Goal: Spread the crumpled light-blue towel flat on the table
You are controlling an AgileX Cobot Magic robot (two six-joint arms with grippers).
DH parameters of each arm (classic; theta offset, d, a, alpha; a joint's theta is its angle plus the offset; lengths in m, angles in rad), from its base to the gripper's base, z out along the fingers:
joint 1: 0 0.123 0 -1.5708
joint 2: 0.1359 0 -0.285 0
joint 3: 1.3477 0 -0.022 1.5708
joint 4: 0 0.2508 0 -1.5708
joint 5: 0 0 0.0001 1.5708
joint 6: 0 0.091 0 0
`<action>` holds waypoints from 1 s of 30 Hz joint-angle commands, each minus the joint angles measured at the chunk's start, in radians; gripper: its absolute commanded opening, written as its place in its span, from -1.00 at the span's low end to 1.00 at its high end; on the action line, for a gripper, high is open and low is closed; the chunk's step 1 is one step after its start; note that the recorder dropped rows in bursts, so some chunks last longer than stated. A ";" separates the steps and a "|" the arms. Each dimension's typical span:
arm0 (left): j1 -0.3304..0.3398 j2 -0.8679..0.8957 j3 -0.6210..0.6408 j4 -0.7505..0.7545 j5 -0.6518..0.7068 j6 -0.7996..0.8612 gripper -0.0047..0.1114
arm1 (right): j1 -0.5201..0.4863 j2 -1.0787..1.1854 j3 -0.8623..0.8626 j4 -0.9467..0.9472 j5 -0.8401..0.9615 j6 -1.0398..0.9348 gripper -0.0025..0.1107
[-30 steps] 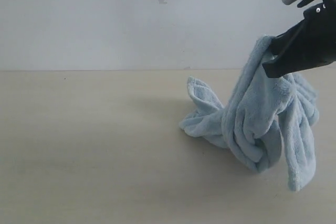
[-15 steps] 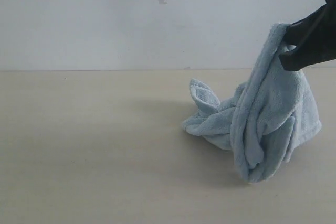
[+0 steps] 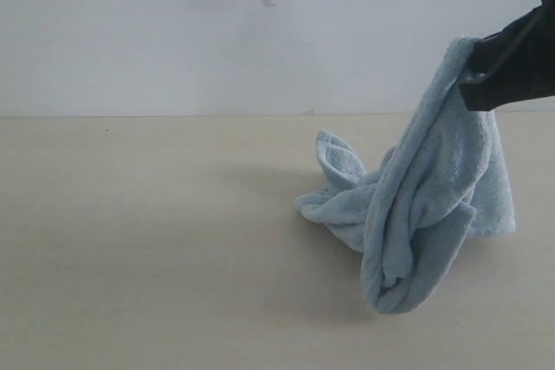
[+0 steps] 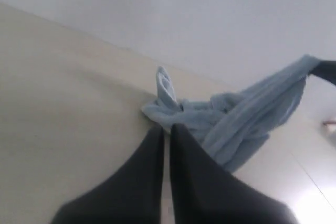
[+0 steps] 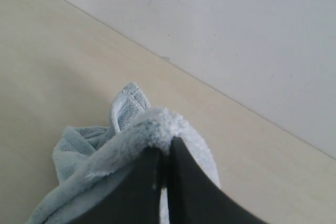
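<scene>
Right jaws: pressed together on a fold of the towel; your right gripper pinches the fluffy top edge; cloth bulges over both fingertips.
Left jaws: pressed together with nothing between them; your left gripper points toward the heap of cloth; from its wrist view you cannot tell whether the tips touch it.
Towel, upper part: light blue and crumpled; one end is raised in the right gripper's pinch, at the right edge of the exterior view, well above the table; from the pinch it hangs down in thick twisted folds.
Towel, lower part: the rest lies bunched on the table; a rounded fold sags at the front; one hemmed corner stands upright on the heap's left side; a flatter flap hangs on the right.
Table: plain beige, matte; the heap rests right of centre in the exterior view; a soft shadow lies under and left of it.
Wall: white-grey, behind the table; one small dark mark high up.
</scene>
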 commanded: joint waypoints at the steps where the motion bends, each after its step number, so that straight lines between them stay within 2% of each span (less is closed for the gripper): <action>1: -0.008 0.284 -0.014 -0.411 0.080 0.526 -0.85 | -0.001 -0.008 -0.003 -0.001 -0.009 0.022 -0.96; 2: -0.008 0.409 -0.036 -0.551 0.123 0.738 -0.85 | -0.001 -0.008 -0.003 -0.001 -0.009 0.024 -0.96; 6: -0.008 0.716 -0.112 -0.726 0.243 1.090 -0.77 | -0.001 -0.008 -0.003 -0.001 -0.009 0.028 -0.96; 8: -0.008 0.939 -0.177 -0.831 0.290 1.268 -0.48 | -0.001 -0.008 -0.003 -0.001 -0.009 0.038 -0.96; 9: -0.008 1.076 -0.225 -0.831 0.370 1.356 -0.24 | -0.001 -0.008 -0.003 -0.001 -0.009 0.046 -0.96; 11: -0.025 1.293 -0.302 -0.831 0.536 1.391 0.05 | -0.001 -0.008 -0.003 0.003 -0.020 0.050 -0.96; 16: -0.118 1.551 -0.435 -0.831 0.583 1.442 0.08 | -0.001 -0.008 -0.003 0.006 -0.042 0.055 -0.96; 20: -0.212 1.658 -0.545 -0.831 0.587 1.447 0.08 | -0.001 -0.008 -0.003 0.030 -0.042 0.055 -0.96; 22: -0.269 1.695 -0.605 -0.831 0.559 1.447 0.08 | -0.001 -0.008 -0.003 0.036 -0.038 0.055 -0.96; 25: -0.348 1.732 -0.683 -0.831 0.431 1.447 0.08 | -0.001 -0.001 -0.003 0.044 -0.035 0.055 -0.96; 28: -0.406 1.760 -0.754 -0.831 0.327 1.447 0.08 | -0.001 0.014 -0.003 0.051 -0.037 0.055 -0.96; 30: -0.432 1.781 -0.802 -0.831 0.318 1.447 0.08 | -0.001 0.031 -0.003 0.053 -0.037 0.055 -0.96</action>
